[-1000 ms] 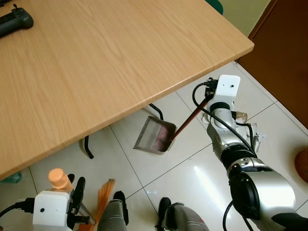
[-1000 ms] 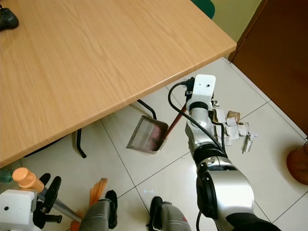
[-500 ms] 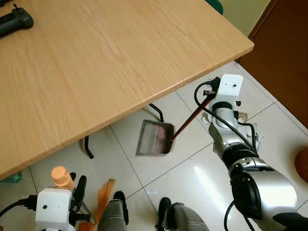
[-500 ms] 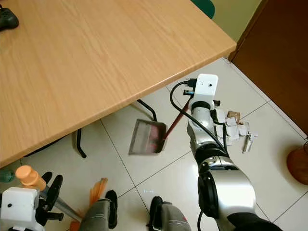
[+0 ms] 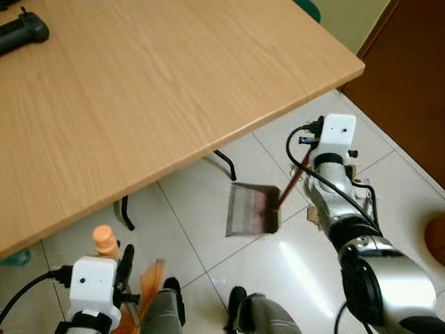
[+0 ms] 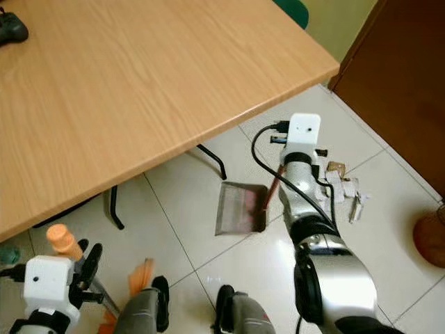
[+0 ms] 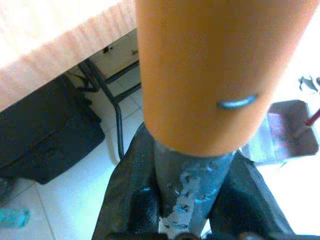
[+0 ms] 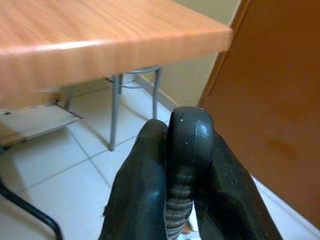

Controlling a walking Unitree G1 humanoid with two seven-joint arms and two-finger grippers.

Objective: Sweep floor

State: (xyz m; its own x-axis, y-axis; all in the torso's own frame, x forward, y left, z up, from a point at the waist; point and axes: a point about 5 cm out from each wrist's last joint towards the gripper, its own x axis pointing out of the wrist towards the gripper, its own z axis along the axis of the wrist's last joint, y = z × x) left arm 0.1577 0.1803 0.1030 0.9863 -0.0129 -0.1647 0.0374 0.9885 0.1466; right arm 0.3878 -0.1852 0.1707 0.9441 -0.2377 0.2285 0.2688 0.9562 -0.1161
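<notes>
A grey metal dustpan (image 5: pixel 250 209) rests on the white tiles just past the table edge. Its thin red handle (image 5: pixel 290 182) rises to my right gripper (image 5: pixel 306 141), which is shut on the handle's black grip (image 8: pixel 186 145). At the lower left my left gripper (image 5: pixel 122 262) is shut on a broom's grey shaft (image 7: pixel 192 192), just under its orange end cap (image 5: pixel 104 239). The orange bristles (image 5: pixel 149 279) touch the floor by my feet. Torn paper scraps (image 6: pixel 342 186) lie on the tiles to the right of my right arm.
A wide wooden table (image 5: pixel 174 76) overhangs the upper left, with black legs (image 5: pixel 225 163) beneath and a black controller (image 5: pixel 21 31) on top. A brown door (image 5: pixel 410 76) closes the right side. An orange-brown object (image 5: pixel 438 238) sits at the right edge.
My right arm has carried the dustpan to the right and turned it, away from the table's shadow. My left gripper with the broom has shifted a little right.
</notes>
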